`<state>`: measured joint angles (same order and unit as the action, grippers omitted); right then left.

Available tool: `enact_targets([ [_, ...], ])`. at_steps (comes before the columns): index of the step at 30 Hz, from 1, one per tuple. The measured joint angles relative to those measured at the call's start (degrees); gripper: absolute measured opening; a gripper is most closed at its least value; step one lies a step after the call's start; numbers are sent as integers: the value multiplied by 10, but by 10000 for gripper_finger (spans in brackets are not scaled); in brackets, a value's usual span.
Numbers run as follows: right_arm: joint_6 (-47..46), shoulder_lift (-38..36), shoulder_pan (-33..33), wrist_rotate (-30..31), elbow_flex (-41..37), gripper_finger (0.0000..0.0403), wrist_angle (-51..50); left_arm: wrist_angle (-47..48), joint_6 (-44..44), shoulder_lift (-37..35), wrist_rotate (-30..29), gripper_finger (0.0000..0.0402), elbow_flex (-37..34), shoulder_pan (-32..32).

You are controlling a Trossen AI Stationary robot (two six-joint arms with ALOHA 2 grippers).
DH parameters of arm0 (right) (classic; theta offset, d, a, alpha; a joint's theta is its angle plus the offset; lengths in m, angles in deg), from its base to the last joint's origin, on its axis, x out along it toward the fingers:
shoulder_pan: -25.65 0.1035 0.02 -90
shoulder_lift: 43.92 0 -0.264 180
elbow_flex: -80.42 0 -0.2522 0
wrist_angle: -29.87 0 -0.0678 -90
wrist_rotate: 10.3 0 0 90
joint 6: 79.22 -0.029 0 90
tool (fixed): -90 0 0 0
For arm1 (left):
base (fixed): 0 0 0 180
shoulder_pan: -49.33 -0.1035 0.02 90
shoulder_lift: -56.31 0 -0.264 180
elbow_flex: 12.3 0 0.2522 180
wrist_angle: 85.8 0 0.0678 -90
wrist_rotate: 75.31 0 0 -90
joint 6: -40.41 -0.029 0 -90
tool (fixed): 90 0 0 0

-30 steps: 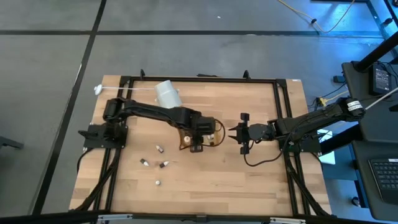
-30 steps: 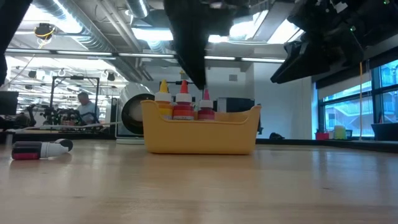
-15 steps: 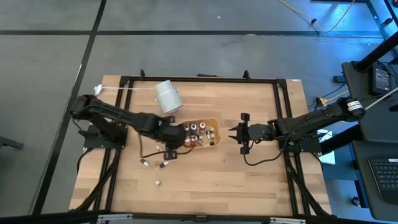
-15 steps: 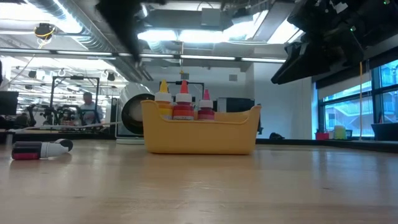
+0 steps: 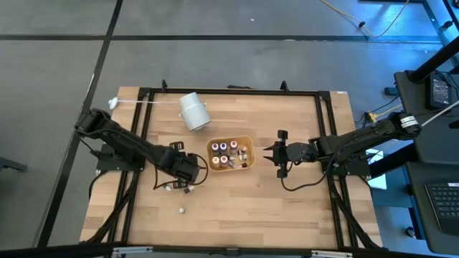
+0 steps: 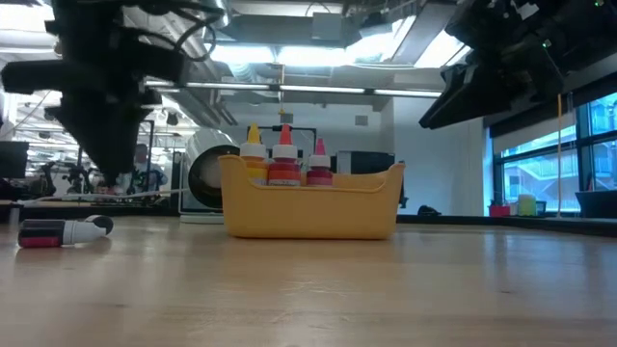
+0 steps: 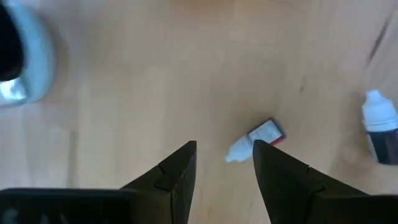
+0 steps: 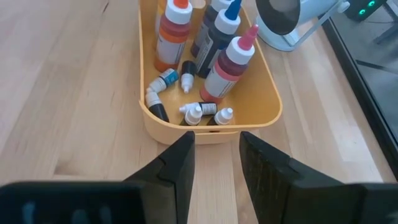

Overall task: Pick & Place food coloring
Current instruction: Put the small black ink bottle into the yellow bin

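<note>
Several tiny food coloring bottles stand or lie in the orange tray (image 5: 229,153) (image 8: 205,93). A few more lie loose on the wood near it (image 5: 188,188) (image 5: 166,188) (image 5: 181,211). My left gripper (image 5: 183,172) (image 7: 224,149) hangs open above these loose ones. In the left wrist view a red-labelled bottle with a white cap (image 7: 258,138) lies on its side just past one fingertip, and a dark bottle (image 7: 380,127) lies farther off. One loose bottle (image 6: 63,231) shows lying flat in the low view. My right gripper (image 5: 276,154) (image 8: 214,140) waits open to the right of the tray.
A large white cylinder (image 5: 192,111) lies on its side toward the table's far edge, left of the tray. Bare wood (image 5: 265,208) stretches along the near edge and between the tray and the right gripper. A black frame (image 5: 229,91) borders the table.
My left gripper has swung from above the orange tray toward the table's left and near edge and now hangs over the loose bottles. The tray, uncovered, shows its bottles. My right arm has kept still.
</note>
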<state>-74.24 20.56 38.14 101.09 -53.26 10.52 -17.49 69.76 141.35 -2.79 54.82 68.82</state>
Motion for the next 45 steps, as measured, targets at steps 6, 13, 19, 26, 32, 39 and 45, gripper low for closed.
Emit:
enact_targets([
  [6, 0, 0, 0, 0, 0, 129, 1, -68, -51, 1, 45, 160, -22, 0],
  [13, 0, 0, 0, 0, 0, 129, 0, -73, -136, 1, 50, 164, -22, 0],
  [19, 1, 0, 0, 0, 0, 129, 0, -73, -208, 1, 56, 160, -22, 0],
  [26, 1, 0, 0, 0, 0, 129, 0, -72, -227, 1, 83, 159, -22, -2],
  [32, 2, 0, 0, 0, 0, 129, 0, -72, -245, 1, 84, 154, -22, -2],
  [39, 2, 0, 0, 0, 0, 129, 0, -72, -266, 1, 82, 154, -22, -2],
  [45, 2, 0, 0, 0, 0, 129, 0, -75, -266, 18, 87, 154, -22, -2],
])
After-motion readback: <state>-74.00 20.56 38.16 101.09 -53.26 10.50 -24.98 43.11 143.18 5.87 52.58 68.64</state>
